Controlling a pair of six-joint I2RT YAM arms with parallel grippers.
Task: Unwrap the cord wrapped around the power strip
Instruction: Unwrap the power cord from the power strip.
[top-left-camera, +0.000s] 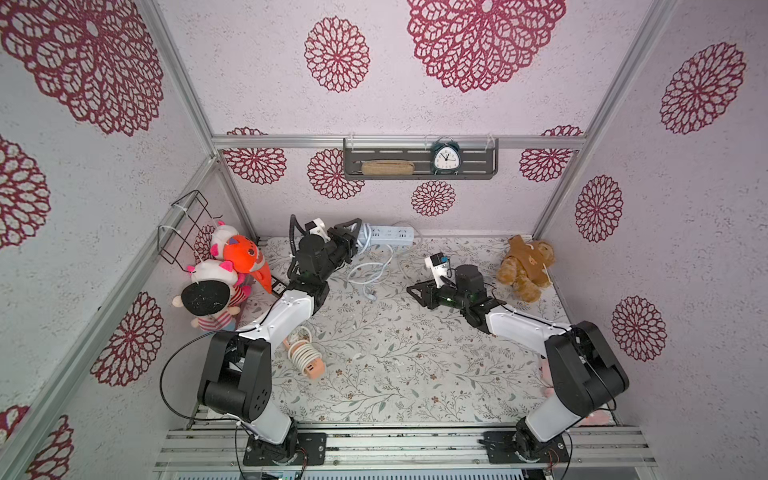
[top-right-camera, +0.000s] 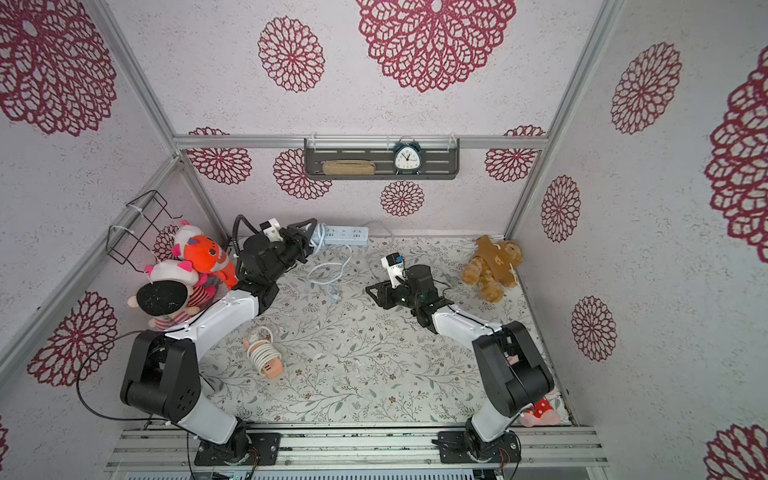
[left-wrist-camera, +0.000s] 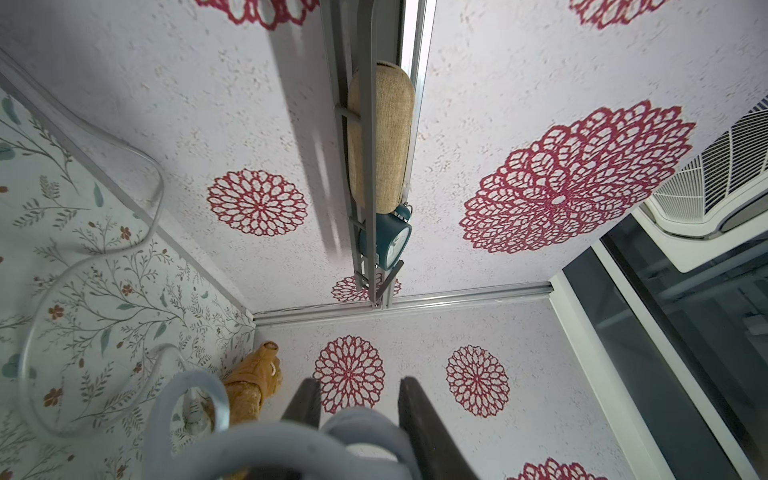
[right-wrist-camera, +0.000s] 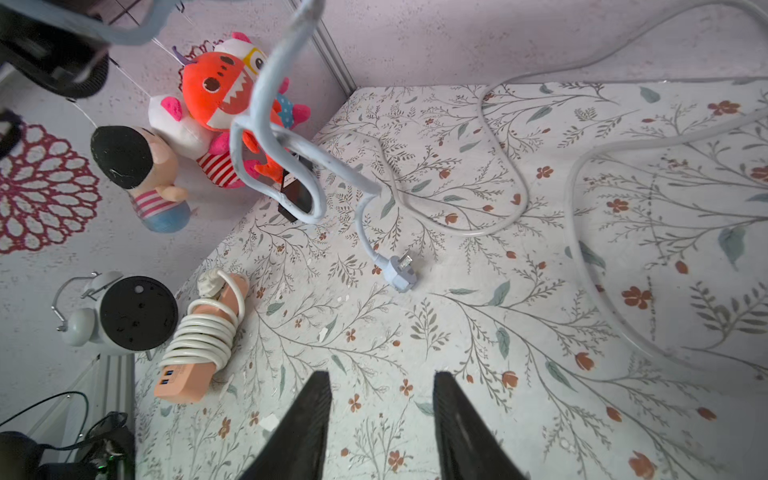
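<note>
My left gripper (top-left-camera: 358, 227) is raised by the back wall, shut on the left end of the pale blue power strip (top-left-camera: 390, 235) (top-right-camera: 345, 235). In the left wrist view blurred grey cord (left-wrist-camera: 266, 449) lies across and between the fingers (left-wrist-camera: 415, 415). The strip's cord (top-left-camera: 370, 270) hangs in loose loops to the table, where its plug (top-left-camera: 371, 296) (right-wrist-camera: 399, 274) lies flat. Low over the middle of the table my right gripper (top-left-camera: 411, 291) (right-wrist-camera: 380, 378) is open. Nothing is between its fingers, and it is apart from the plug.
A peach power strip (top-left-camera: 305, 357) (right-wrist-camera: 195, 345) with its white cord coiled round it lies front left. Plush toys (top-left-camera: 224, 270) fill the left corner; a teddy bear (top-left-camera: 525, 266) sits at the right. A clear cord (right-wrist-camera: 515, 208) snakes over the table. A shelf (top-left-camera: 419, 174) holds a clock.
</note>
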